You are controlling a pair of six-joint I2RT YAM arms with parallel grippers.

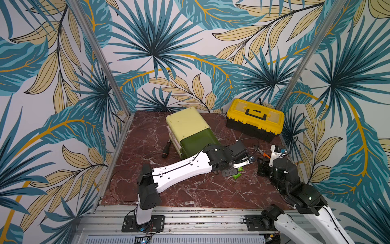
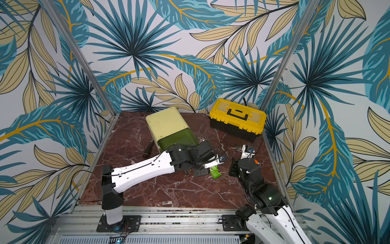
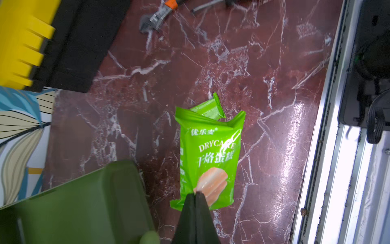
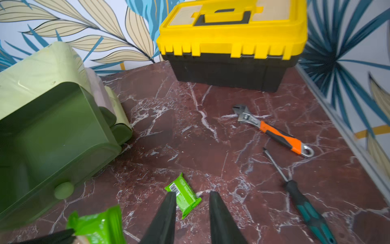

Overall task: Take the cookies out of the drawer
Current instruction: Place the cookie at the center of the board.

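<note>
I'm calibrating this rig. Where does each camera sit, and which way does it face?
Top views: high at the front, facing down toward the back wall over table, drawer unit and toolbox; left arm and right arm show.
Left wrist: on the left arm, looking down past its shut left gripper at the held green packet.
Right wrist: on the right arm, facing the back past its open right gripper at the lying green packet.
Shared: both wrist views show toolbox, wrench, both packets.
</note>
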